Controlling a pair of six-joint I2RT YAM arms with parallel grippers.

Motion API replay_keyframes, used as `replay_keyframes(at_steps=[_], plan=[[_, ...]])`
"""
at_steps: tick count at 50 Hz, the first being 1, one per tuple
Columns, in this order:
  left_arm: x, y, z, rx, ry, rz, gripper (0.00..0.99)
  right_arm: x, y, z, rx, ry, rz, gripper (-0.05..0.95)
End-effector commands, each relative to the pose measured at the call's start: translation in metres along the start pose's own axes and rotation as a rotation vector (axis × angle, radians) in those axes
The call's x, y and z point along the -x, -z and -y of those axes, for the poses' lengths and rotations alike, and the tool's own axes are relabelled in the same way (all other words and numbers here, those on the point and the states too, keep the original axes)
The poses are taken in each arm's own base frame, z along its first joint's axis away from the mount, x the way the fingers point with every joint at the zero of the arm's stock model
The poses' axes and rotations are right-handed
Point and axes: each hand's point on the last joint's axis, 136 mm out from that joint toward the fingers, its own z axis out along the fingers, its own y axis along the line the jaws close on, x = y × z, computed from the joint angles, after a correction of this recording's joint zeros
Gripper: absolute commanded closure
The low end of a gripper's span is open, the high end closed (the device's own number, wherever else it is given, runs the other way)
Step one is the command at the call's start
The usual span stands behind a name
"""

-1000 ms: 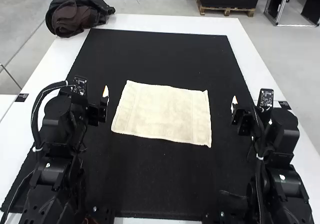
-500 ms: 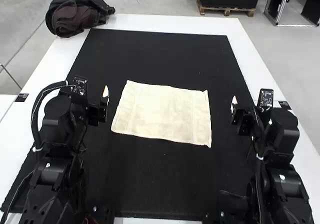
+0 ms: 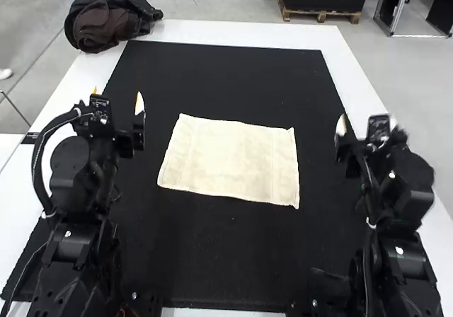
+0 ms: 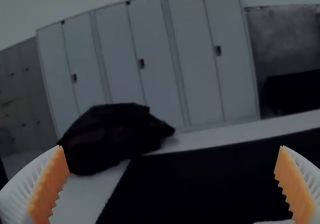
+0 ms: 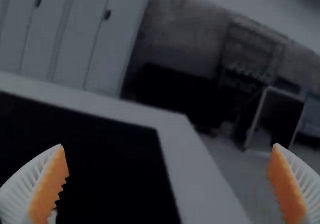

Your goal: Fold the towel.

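Left gripper (image 3: 117,96): fingers wide apart, holding nothing
Right gripper (image 3: 365,124): fingers wide apart, holding nothing
Towel (image 3: 230,160): one, cream, spread flat on black mat (image 3: 226,76), unfolded

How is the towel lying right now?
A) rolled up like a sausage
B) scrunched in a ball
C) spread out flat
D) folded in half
C, because the towel lies open on the black mat with all four corners showing.
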Motion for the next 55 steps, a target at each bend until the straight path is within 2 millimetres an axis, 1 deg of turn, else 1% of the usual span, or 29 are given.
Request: replay_keyframes(at_steps=[1,3,6,8,10,13,14,16,20,23,26,28,31,33,36,38,40,42,44,46,48,51,55], plan=[[0.044,0.001,-0.016,0.053,0.005,0.09,0.031,0.037,0.002,0.027,-0.099,0.04,0.075,-0.01],[0.061,0.001,-0.018,0.053,0.008,0.112,0.031,0.054,0.002,0.032,-0.102,0.014,0.099,-0.01],[0.079,-0.004,-0.021,0.053,0.01,0.12,0.03,0.067,-0.002,0.034,-0.084,-0.034,0.085,-0.01],[0.09,-0.01,-0.02,0.044,0.012,0.117,0.031,0.076,-0.007,0.036,-0.075,-0.066,0.068,-0.01],[0.1,-0.02,-0.018,0.021,0.014,0.1,0.031,0.086,-0.017,0.037,-0.053,-0.103,0.043,-0.01],[0.104,-0.039,-0.013,-0.01,0.015,0.055,0.031,0.089,-0.035,0.034,-0.018,-0.15,-0.019,-0.01],[0.104,-0.049,-0.011,-0.015,0.016,0.028,0.031,0.087,-0.045,0.032,-0.001,-0.176,-0.06,-0.01],[0.1,-0.063,-0.009,-0.023,0.018,-0.016,0.03,0.083,-0.059,0.03,0.011,-0.203,-0.112,-0.01],[0.083,-0.095,-0.008,-0.021,0.019,-0.115,0.031,0.062,-0.09,0.022,0.042,-0.233,-0.234,-0.01],[0.059,-0.115,-0.005,-0.023,0.009,-0.2,0.031,0.038,-0.109,0.011,0.081,-0.237,-0.328,-0.01],[0.039,-0.127,-0.004,-0.025,0.003,-0.26,0.033,0.016,-0.121,0.007,0.078,-0.243,-0.394,-0.01],[0.019,-0.133,-0.002,-0.027,-0.001,-0.314,0.033,-0.006,-0.126,0.003,0.071,-0.24,-0.456,-0.01],[-0.002,-0.138,0.0,-0.032,0.002,-0.366,0.031,-0.029,-0.131,-0.002,0.066,-0.237,-0.505,-0.01],[-0.018,-0.139,0.004,-0.036,0.019,-0.404,0.031,-0.046,-0.131,-0.009,0.084,-0.244,-0.542,-0.01],[-0.044,-0.138,0.008,-0.036,0.032,-0.467,0.031,-0.065,-0.131,-0.013,0.08,-0.245,-0.57,-0.01],[-0.059,-0.138,0.009,-0.025,0.049,-0.493,0.031,-0.078,-0.126,-0.015,0.072,-0.241,-0.596,-0.01],[-0.076,-0.134,0.012,-0.025,0.078,-0.529,0.033,-0.083,-0.125,-0.018,0.074,-0.241,-0.588,-0.01],[-0.089,-0.13,0.015,-0.027,0.08,-0.55,0.041,-0.088,-0.122,-0.023,0.092,-0.245,-0.586,-0.01],[-0.099,-0.127,0.017,-0.03,0.073,-0.562,0.061,-0.09,-0.12,-0.027,0.104,-0.248,-0.577,-0.01],[-0.105,-0.125,0.016,-0.015,0.064,-0.555,0.061,-0.094,-0.116,-0.032,0.116,-0.247,-0.576,-0.01],[-0.114,-0.121,0.019,-0.031,0.045,-0.57,0.056,-0.097,-0.112,-0.035,0.121,-0.247,-0.572,-0.01],[-0.126,-0.116,0.031,-0.095,0.046,-0.606,0.049,-0.101,-0.108,-0.04,0.134,-0.242,-0.576,-0.01],[-0.148,-0.107,0.051,-0.184,0.064,-0.685,0.036,-0.112,-0.103,-0.056,0.183,-0.235,-0.611,0.0]])
